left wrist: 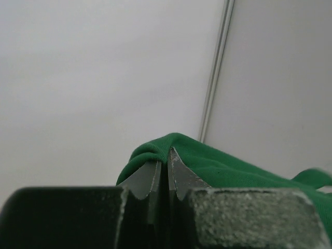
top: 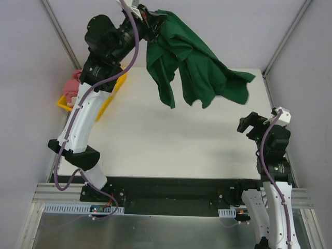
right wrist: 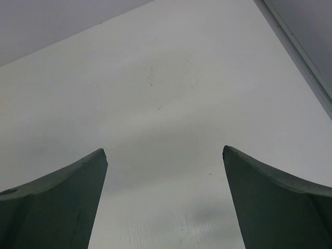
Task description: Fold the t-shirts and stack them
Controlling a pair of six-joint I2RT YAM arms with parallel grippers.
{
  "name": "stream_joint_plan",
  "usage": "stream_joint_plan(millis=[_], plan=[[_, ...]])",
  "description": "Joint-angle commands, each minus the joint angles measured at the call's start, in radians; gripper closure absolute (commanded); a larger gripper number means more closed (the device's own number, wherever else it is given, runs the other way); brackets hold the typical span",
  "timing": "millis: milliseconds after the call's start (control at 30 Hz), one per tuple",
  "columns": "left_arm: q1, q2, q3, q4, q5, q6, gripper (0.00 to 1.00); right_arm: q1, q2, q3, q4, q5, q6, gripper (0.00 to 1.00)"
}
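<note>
My left gripper (top: 150, 21) is raised high at the back of the table and is shut on a fold of the dark green t-shirt (top: 194, 65). The shirt hangs from it, bunched, and trails to the right, its lower edges near the white table (top: 171, 140). In the left wrist view the cloth (left wrist: 218, 166) is pinched between the closed fingertips (left wrist: 165, 155). The dusty pink t-shirt (top: 72, 85) lies in the yellow tray (top: 111, 101) at the left, partly hidden by my left arm. My right gripper (top: 249, 123) is open and empty above the table's right side (right wrist: 165, 153). The beige t-shirt is out of view.
Metal frame posts (top: 282, 41) and pale walls enclose the table at the back and sides. The table's right edge (right wrist: 295, 52) runs close to my right gripper.
</note>
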State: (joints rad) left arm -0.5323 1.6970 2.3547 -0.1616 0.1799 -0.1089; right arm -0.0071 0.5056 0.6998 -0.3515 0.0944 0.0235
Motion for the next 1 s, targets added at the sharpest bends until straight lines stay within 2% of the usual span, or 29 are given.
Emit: stream_joint_plan(millis=[0, 33, 67, 100, 133, 200, 233, 333, 467, 667, 767, 867, 967], plan=[[-0.006, 0.015, -0.165, 0.051, -0.022, 0.009, 1.0, -0.004, 0.004, 0.095, -0.13, 0.042, -0.01, 0.04], [-0.006, 0.003, -0.242, 0.051, -0.028, 0.008, 0.95, -0.004, 0.001, 0.101, -0.156, 0.054, -0.008, 0.04], [-0.006, -0.016, -0.321, 0.051, -0.017, 0.008, 0.83, -0.004, -0.004, 0.105, -0.187, 0.063, -0.007, 0.04], [-0.006, -0.034, -0.419, 0.05, 0.007, 0.009, 0.62, -0.004, -0.006, 0.106, -0.216, 0.077, -0.004, 0.04], [-0.006, -0.06, -0.521, 0.051, 0.033, 0.011, 0.31, -0.005, -0.009, 0.106, -0.243, 0.09, -0.004, 0.04], [-0.006, -0.109, -0.696, 0.05, 0.018, -0.012, 0.18, -0.004, -0.007, 0.104, -0.294, 0.132, 0.009, 0.04], [-0.005, -0.137, -0.762, 0.047, -0.021, -0.027, 0.01, -0.004, -0.006, 0.101, -0.317, 0.146, 0.012, 0.04], [0.011, -0.204, -0.925, 0.018, -0.175, -0.11, 0.01, -0.004, 0.028, 0.098, -0.351, 0.134, 0.01, 0.04], [0.075, -0.235, -1.014, -0.094, -0.212, -0.181, 0.01, -0.004, 0.102, 0.101, -0.359, 0.096, 0.036, 0.04], [0.15, -0.212, -1.104, -0.162, -0.061, -0.261, 0.01, -0.004, 0.203, 0.081, -0.333, 0.051, 0.098, 0.04], [0.187, -0.183, -1.159, -0.199, -0.008, -0.296, 0.01, -0.004, 0.257, 0.072, -0.317, -0.054, 0.118, 0.04], [0.232, -0.152, -1.239, -0.208, 0.035, -0.356, 0.06, -0.004, 0.29, 0.044, -0.276, -0.243, 0.118, 0.05], [0.245, -0.128, -1.317, -0.208, 0.055, -0.379, 0.1, 0.006, 0.289, -0.002, -0.239, -0.317, 0.131, 0.04]])
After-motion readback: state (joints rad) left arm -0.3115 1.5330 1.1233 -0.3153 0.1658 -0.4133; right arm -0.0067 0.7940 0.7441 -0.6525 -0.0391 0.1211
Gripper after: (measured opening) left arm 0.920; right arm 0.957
